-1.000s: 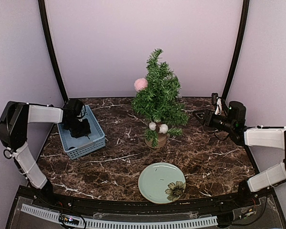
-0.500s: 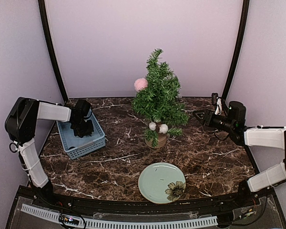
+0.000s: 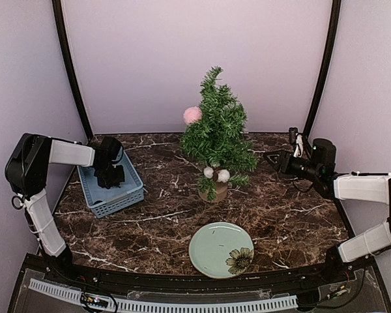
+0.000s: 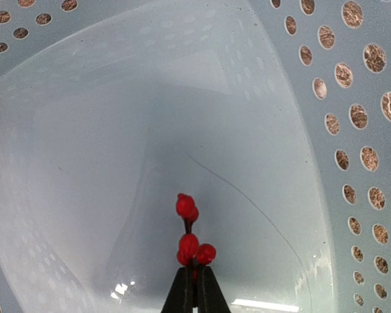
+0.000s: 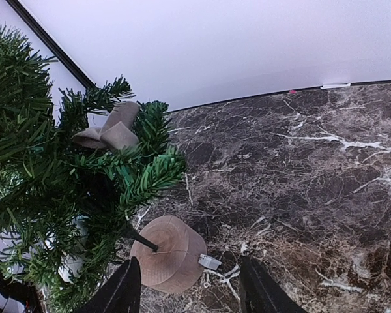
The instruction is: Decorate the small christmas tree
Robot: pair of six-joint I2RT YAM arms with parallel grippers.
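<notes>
Red berry sprig [image 4: 188,244]: your left gripper [image 4: 195,279] pinches only its thin stem; it may slip on lifting.
Right gripper [image 5: 192,282]: spread, empty, beside the small christmas tree [image 5: 39,163].

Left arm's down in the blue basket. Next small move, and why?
Probably raise the left gripper straight up: it is shut on the red berry sprig, low inside the blue basket, with the small christmas tree off to its right.

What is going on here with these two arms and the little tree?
The robot is decorating the small christmas tree, which already carries a pink pompom, white pompoms and a grey bow. The left arm's fingers are shut on a red berry sprig inside the blue basket. The right arm's fingers stand open beside the wood stump.
</notes>
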